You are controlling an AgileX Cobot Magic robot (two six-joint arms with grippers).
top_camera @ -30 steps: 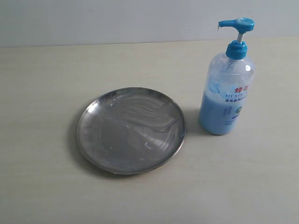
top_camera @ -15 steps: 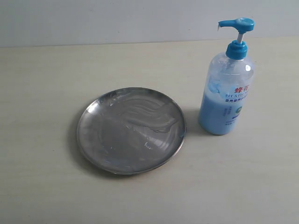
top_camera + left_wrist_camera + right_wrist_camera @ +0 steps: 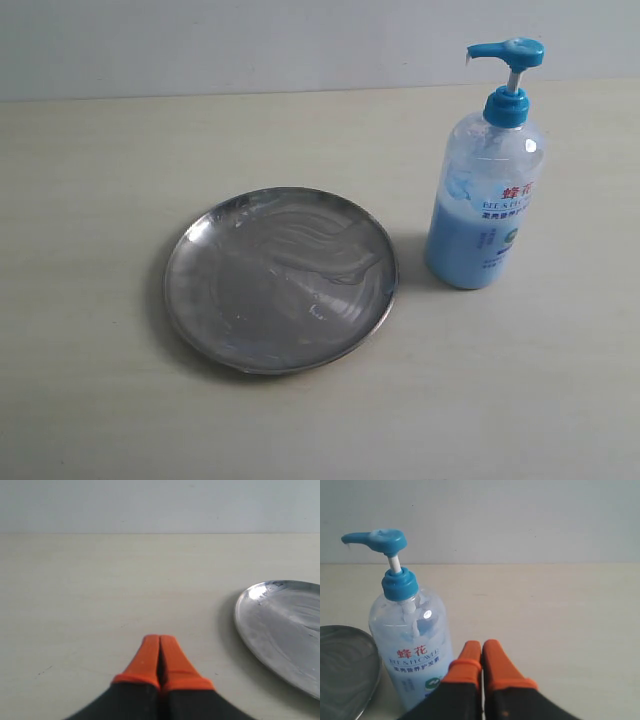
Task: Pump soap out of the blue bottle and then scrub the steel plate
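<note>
The steel plate point(image 3: 280, 279) lies on the table left of centre, its surface streaked with whitish smears. The blue bottle point(image 3: 487, 190) stands upright to its right, pump head up, pale blue soap point(image 3: 470, 245) filling its lower half. Neither gripper shows in the exterior view. In the left wrist view my left gripper point(image 3: 159, 639) is shut and empty over bare table, with the plate's rim point(image 3: 240, 610) off to one side. My right gripper point(image 3: 481, 645) is shut and empty, just beside the bottle point(image 3: 412, 640) and apart from it; the plate's edge point(image 3: 370, 672) shows beyond.
The pale wooden table point(image 3: 90, 150) runs back to a light grey wall point(image 3: 250, 40). Nothing else stands on it in these views.
</note>
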